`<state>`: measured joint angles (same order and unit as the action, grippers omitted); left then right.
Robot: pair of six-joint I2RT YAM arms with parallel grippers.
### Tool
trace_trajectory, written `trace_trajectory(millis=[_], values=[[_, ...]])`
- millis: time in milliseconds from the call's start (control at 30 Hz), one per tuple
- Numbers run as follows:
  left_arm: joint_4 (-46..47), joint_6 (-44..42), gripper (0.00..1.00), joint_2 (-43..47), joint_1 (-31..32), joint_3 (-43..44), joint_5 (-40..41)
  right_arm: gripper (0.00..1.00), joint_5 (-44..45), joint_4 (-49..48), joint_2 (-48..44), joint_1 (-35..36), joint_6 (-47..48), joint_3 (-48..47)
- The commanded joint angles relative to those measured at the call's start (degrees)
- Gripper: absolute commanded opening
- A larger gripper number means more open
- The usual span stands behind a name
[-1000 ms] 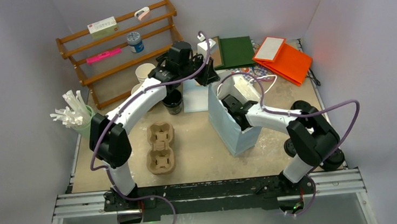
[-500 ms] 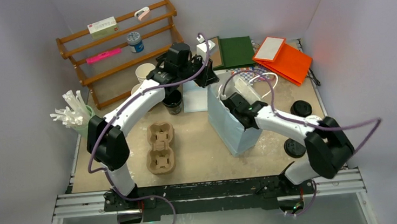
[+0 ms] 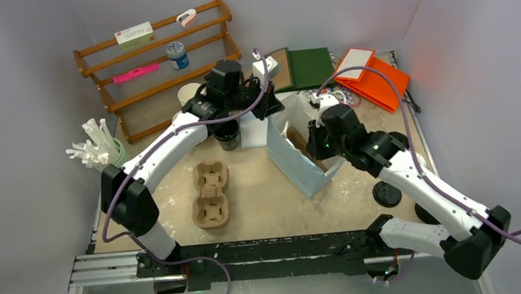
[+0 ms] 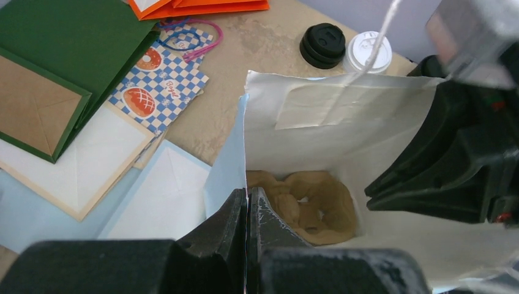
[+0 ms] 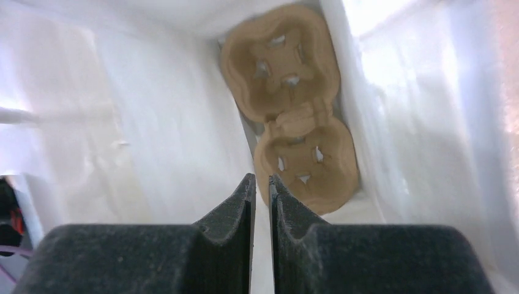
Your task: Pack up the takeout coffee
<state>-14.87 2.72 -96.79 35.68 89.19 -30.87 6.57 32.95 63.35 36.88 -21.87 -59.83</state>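
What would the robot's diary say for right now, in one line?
left gripper: shut on bag rim | right gripper: shut, at bag mouth | cup carrier: inside bag | takeout coffee: on table, outside bag

No word, number or brand can be read with certainty in any view. In the left wrist view, left of centre near the top, a blue-and-white chequered sheet [image 4: 177,86] carries a short line of red script between its two bread pictures, too small to make out. At the upper right of that view, the lid of the takeout coffee [image 4: 368,51] bears raised marks, which are illegible. In the upper left of the top view, a white box [image 3: 134,35] on the wooden rack [image 3: 161,23] shows a red printed patch. A blue-capped jar [image 3: 177,55] lower down on the rack has a label. Both are unreadable.
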Motion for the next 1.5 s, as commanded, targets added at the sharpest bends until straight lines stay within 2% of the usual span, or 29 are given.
trace_trajectory(millis=[0, 100, 300, 333, 433, 500, 967, 1133, 1367, 1467], values=[[4.1, -4.6, 0.0, 7.8, 2.0, -3.2, -1.8, 0.16, 0.4, -1.9, -5.4, -0.1, 2.7, -3.8], [6.0, -7.7, 0.0, 11.9, 3.7, -6.7, -0.5, 0.17, -0.3, -2.7, -7.7, -0.1, 4.0, -5.0], [9.6, -6.8, 0.0, 17.2, 3.9, -11.6, -0.9, 0.24, 0.4, -3.7, -13.2, -0.1, 4.3, -4.8], [10.8, -6.8, 0.0, 17.9, 3.9, -12.2, -1.2, 0.26, -0.2, -3.4, -13.8, -0.1, 4.3, -4.8], [12.7, -8.2, 0.0, 18.9, 4.1, -13.4, -3.8, 0.43, -6.4, -4.1, -14.4, -0.1, 6.1, -4.7], [13.3, -8.5, 0.0, 19.1, 4.1, -13.7, -4.7, 0.46, -7.8, -3.0, -13.2, -0.1, 7.3, -5.9], [14.0, -6.6, 0.0, 19.2, 4.1, -14.7, -4.2, 0.44, -5.8, -3.0, -13.0, -0.1, 8.3, -7.5], [19.3, 6.8, 0.0, 17.0, 0.3, -14.5, -6.7, 0.42, -3.4, -1.0, -9.5, -0.1, 9.2, -14.3], [9.0, 14.8, 0.0, 10.9, -1.1, -9.4, -8.2, 0.38, 4.3, 3.8, -1.1, -0.2, 8.5, -25.4], [7.7, 17.2, 0.0, 8.0, -1.3, -7.6, -7.1, 0.39, 7.3, 5.8, 2.1, -0.2, 7.4, -29.0]])
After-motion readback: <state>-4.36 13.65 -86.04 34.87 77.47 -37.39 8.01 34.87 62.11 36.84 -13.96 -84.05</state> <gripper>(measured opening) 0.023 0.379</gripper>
